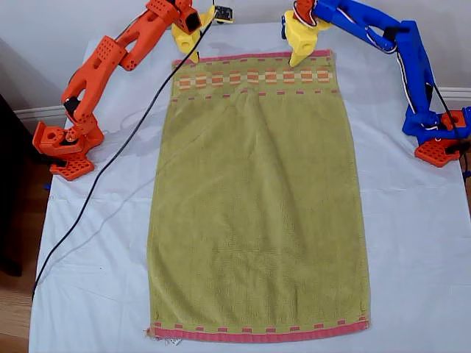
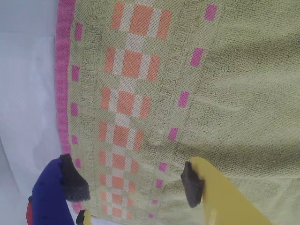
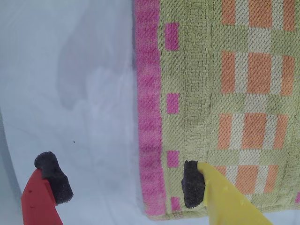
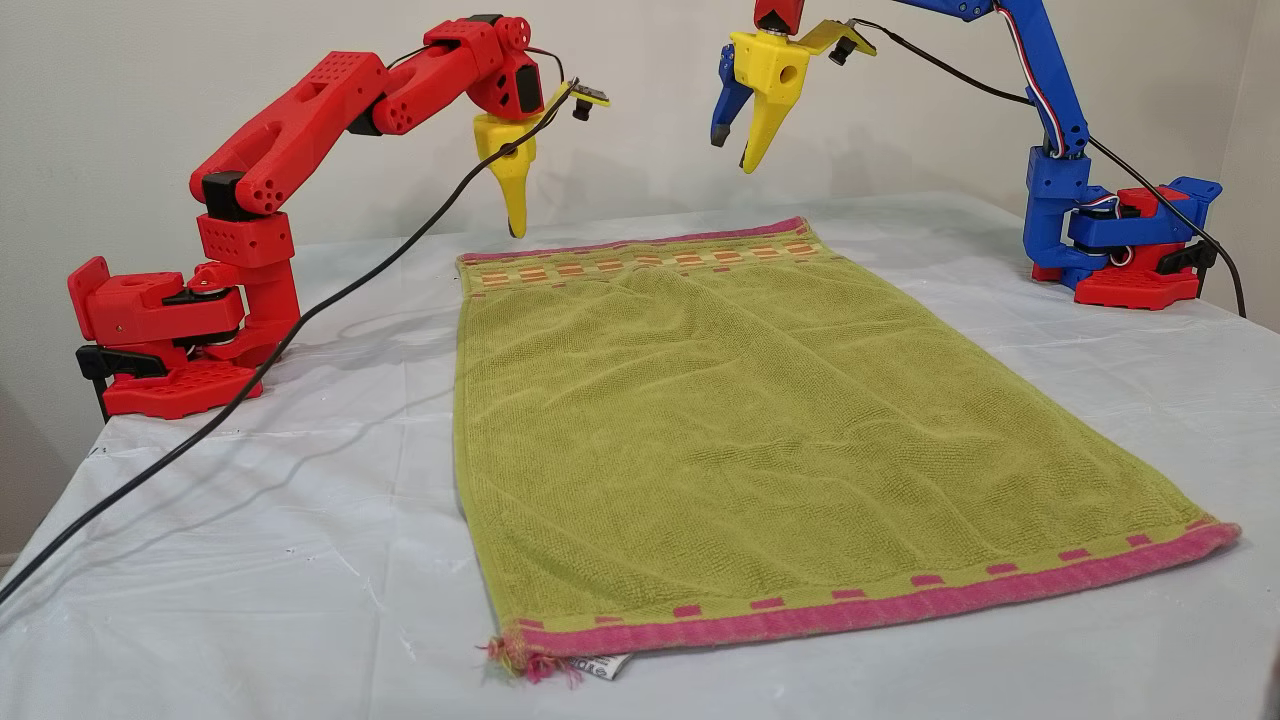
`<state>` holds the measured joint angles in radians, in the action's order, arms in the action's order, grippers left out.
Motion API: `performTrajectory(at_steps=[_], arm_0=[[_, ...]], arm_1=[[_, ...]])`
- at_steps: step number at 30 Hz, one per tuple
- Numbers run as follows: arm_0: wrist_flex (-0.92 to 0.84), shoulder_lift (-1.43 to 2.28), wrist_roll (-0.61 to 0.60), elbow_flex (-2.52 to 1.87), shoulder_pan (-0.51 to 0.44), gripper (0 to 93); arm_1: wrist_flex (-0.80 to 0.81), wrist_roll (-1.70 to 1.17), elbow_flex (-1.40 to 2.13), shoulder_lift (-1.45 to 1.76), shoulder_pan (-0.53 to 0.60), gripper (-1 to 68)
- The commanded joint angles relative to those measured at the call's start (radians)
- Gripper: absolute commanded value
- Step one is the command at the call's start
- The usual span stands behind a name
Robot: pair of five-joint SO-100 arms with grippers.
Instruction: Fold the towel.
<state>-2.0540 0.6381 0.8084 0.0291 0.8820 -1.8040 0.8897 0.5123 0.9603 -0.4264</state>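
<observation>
My first gripper [image 2: 131, 185], on the blue arm [image 1: 401, 55], hangs with jaws wide and empty above the checked band of the towel [image 1: 257, 198]. My second gripper [image 3: 122, 180], on the red arm [image 1: 110, 59], is wide too, straddling the pink hem. The towel lies flat on the white sheet [image 1: 412, 243], checked end at 12 o'clock in the exterior view.

Both wrist views cut off nearly all of the large olive-green terry towel [image 2: 243, 93]. They show only the checked end under my first pincer [image 2: 133, 183] and the pink-hemmed corner by my second pincer [image 3: 123, 182]. At the towel's end farthest from both pincers, a small white label [image 4: 605, 668] pokes from under the frayed corner, its print too small to read. In the other view, only the yellow jaw of my second pincer shows.
</observation>
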Motion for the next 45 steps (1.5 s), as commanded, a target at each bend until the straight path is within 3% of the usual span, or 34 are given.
performTrajectory(at_steps=[1,6,11,20,27,36,45], arm_0=[[-0.015,0.175,0.034,-0.066,0.049,57.3],[-0.014,0.342,0.075,-0.324,0.080,54.6],[0.011,0.425,-0.006,-0.515,0.117,54.3],[-0.012,0.250,-0.005,-0.298,0.043,57.7],[-0.012,0.282,0.021,-0.265,-0.018,53.8],[-0.012,0.155,0.046,-0.227,-0.037,43.7],[-0.014,0.077,0.075,-0.196,-0.023,42.8]], arm_1=[[0.003,-0.006,-0.020,0.101,0.005,41.3],[0.003,-0.006,-0.021,0.095,0.006,40.2],[0.005,-0.002,-0.063,0.066,0.015,39.6],[0.005,-0.023,-0.061,0.066,0.018,38.9],[0.005,-0.018,-0.067,0.052,0.026,38.5],[0.005,-0.025,-0.055,0.052,0.031,38.3],[0.005,-0.040,-0.003,0.067,0.032,38.2]])
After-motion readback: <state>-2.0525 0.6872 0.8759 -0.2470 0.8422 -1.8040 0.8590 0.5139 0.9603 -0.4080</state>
